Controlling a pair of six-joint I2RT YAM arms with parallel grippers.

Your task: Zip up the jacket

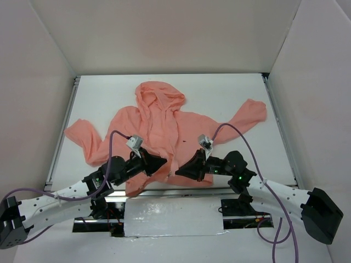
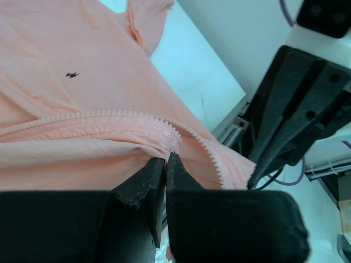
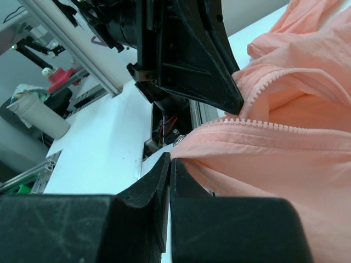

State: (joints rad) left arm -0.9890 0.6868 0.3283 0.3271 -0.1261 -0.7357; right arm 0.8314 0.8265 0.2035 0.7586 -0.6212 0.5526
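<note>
The salmon-pink jacket [image 1: 164, 123] lies spread on the white table [image 1: 230, 98], hood at the far end and sleeves out to both sides. Both grippers meet at its near hem beside the front zipper. My left gripper [image 1: 164, 163] [image 2: 166, 158] is shut on a fold of the jacket [image 2: 82, 55] right at the zipper teeth [image 2: 109, 118]. A tiny dark chest mark [image 2: 71, 74] shows further up. My right gripper [image 1: 177, 172] [image 3: 170, 157] is shut on the jacket's [image 3: 285, 164] hem corner, just below a row of zipper teeth [image 3: 263, 125]. The two grippers almost touch.
White walls enclose the table on three sides. A metal rail [image 1: 164, 192] runs along the near edge under the hem. Purple cables [image 1: 112, 148] loop over both arms. In the right wrist view the left gripper's black body [image 3: 186, 55] hangs close above the hem.
</note>
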